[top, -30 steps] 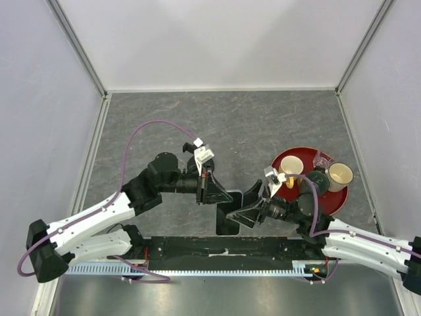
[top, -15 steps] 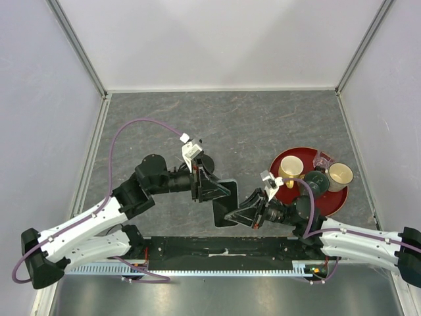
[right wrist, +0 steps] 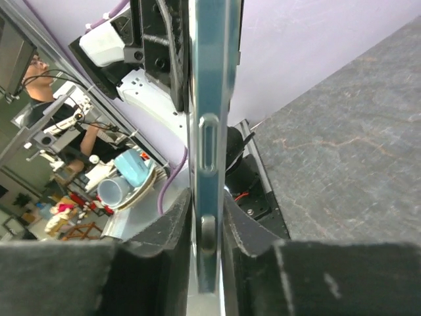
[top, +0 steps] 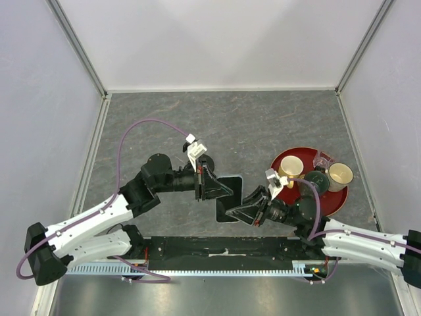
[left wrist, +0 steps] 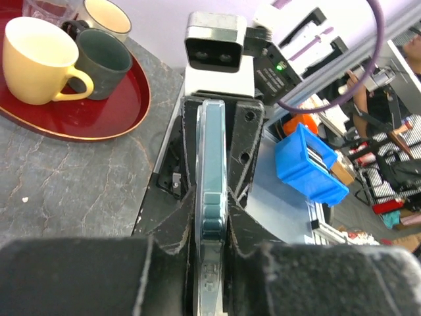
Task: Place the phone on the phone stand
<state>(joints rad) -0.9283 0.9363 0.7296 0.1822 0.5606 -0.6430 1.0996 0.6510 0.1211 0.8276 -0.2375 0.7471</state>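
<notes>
The phone [top: 231,197] is a thin black slab held between my two grippers, above the grey table near its front edge. My left gripper [top: 220,191] is shut on its left end and my right gripper [top: 246,212] is opening at its right end. In the left wrist view the phone [left wrist: 212,158] shows edge-on between my left gripper's [left wrist: 212,212] fingers. In the right wrist view the phone [right wrist: 208,99] also shows edge-on in my right gripper [right wrist: 207,205]. The phone stand does not show clearly in any view; it may be hidden under my left wrist.
A red tray [top: 339,197] at the right holds a yellow mug [top: 291,166], a dark mug [top: 318,180], a cream mug [top: 340,174] and a clear glass [top: 322,158]. The tray [left wrist: 125,115] also shows in the left wrist view. The black base rail [top: 223,250] runs along the front edge.
The phone has moved up and away from the front edge, slightly right. Both grippers have moved only a little.
</notes>
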